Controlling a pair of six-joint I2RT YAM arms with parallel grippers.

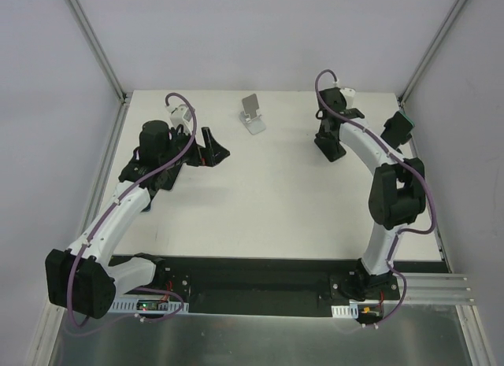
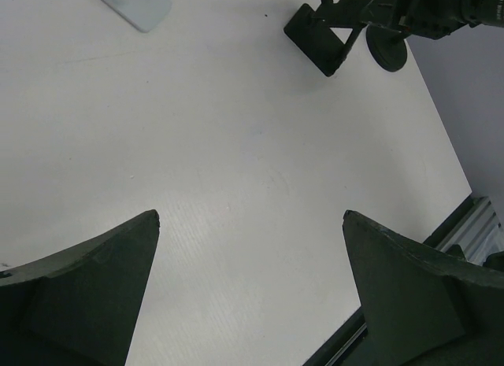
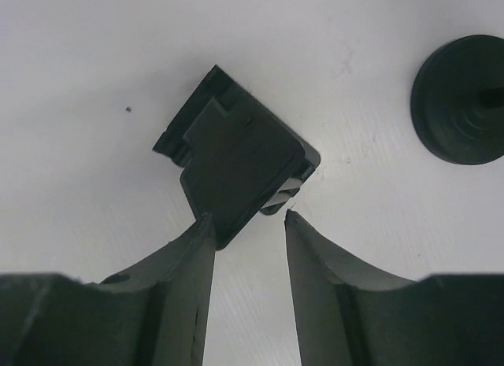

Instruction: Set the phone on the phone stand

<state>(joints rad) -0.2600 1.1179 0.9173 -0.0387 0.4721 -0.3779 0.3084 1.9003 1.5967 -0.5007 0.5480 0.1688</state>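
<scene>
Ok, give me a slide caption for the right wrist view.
Right hand, fingers parted, poised at a corner of a black block lying on the white table.

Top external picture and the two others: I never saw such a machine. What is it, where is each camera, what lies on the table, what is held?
These are two robot arms bolted at a table's edge. One camera looks down from above; one sits on each wrist. On the white table are a silver phone stand and a flat black thing, probably the phone. The left gripper is open and empty. The right gripper has its tips at the phone's corner; whether it grips, I cannot tell.
</scene>
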